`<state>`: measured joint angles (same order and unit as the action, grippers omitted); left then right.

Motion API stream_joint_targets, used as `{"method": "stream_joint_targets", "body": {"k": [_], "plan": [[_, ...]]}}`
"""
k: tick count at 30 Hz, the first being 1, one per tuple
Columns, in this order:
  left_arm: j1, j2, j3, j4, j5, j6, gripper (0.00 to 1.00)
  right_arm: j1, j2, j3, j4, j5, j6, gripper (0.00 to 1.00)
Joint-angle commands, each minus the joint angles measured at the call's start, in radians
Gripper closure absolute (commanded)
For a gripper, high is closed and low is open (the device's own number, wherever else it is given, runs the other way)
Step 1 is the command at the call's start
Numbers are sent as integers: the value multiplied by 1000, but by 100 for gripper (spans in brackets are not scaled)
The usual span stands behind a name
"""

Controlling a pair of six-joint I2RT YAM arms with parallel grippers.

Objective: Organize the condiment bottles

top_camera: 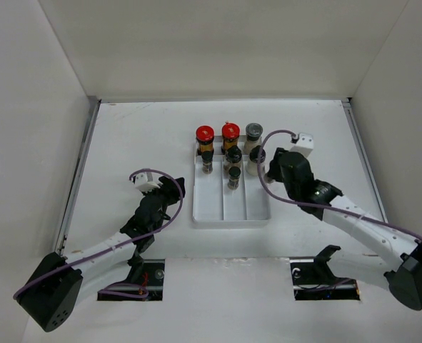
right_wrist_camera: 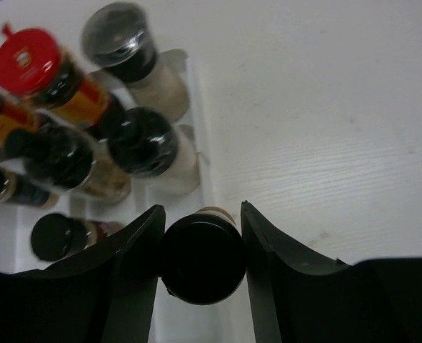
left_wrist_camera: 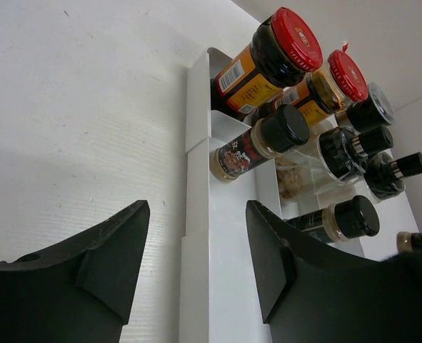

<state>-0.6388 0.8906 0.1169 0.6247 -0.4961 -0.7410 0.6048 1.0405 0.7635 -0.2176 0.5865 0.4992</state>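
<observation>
Right gripper [right_wrist_camera: 201, 214]: clamped on the cap of the held shaker [right_wrist_camera: 200, 261], one finger pressed to each side.
Held shaker: kept upright, its long axis vertical and its black cap turned up; it is placed at the right channel of the tray [top_camera: 232, 214], close to the right wall. Whether its base rests on the tray cannot be told.
In the way: a pale-filled shaker [right_wrist_camera: 143, 139] is found just beyond the held shaker in the same channel, and the grey-capped bottle [right_wrist_camera: 118, 36] is set at the far end.
Middle channel: two black-capped shakers [top_camera: 233, 175] are lined up one behind the other.
Far ends: the red-capped bottles [top_camera: 205, 133] are stood at the far ends of the left and middle channels, and another dark-capped shaker [left_wrist_camera: 282, 128] is seen just before the left one.
Orientation: every bottle is stood upright, cap up.
Left gripper [left_wrist_camera: 196, 207]: released, with nothing between its jaws; it is held over the counter [top_camera: 139, 136] near the tray's left wall, apart from it.
</observation>
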Motion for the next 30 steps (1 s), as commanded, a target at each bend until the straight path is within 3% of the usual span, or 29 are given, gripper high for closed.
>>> {"method": "stream_joint_targets", "body": {"k": [1, 10, 20, 30], "plan": [[8, 8, -3, 49, -1, -8, 45, 97, 64, 53, 69, -10, 33, 60], [11, 14, -3, 52, -4, -6, 41, 138, 266, 94, 210, -24, -48, 60], [17, 21, -2, 53, 2, -14, 36, 126, 365, 63, 245, -25, -45, 55], [24, 33, 0, 53, 4, -18, 29, 131, 296, 65, 238, -17, -53, 20]]}}
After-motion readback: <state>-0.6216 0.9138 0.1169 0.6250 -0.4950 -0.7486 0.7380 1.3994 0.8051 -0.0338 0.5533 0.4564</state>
